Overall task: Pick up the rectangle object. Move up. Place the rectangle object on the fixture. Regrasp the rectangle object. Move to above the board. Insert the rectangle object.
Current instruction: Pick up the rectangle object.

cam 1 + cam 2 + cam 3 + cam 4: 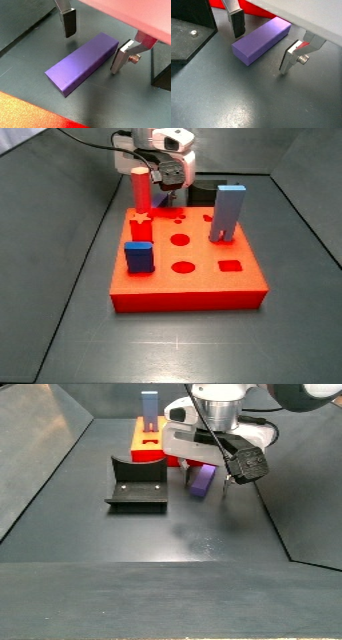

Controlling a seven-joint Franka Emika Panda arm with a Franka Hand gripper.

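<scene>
The rectangle object (83,62) is a purple bar lying flat on the dark floor, and it shows in both wrist views (261,40). My gripper (93,52) is open and low, with one finger (69,24) on each long side of the bar and a gap at both. In a side view the gripper (207,476) stands over the bar (201,487), between the red board (142,446) and the right wall. The fixture (138,485) sits on the floor just beside the bar and also shows in a wrist view (188,35). In the other side view the gripper (166,190) is behind the board (187,278).
The board holds a tall light-blue block (227,213), a short dark-blue block (138,256) and a tall red piece (142,193). Dark walls enclose the floor on the sides. The board's edge lies close to one end of the bar (254,17).
</scene>
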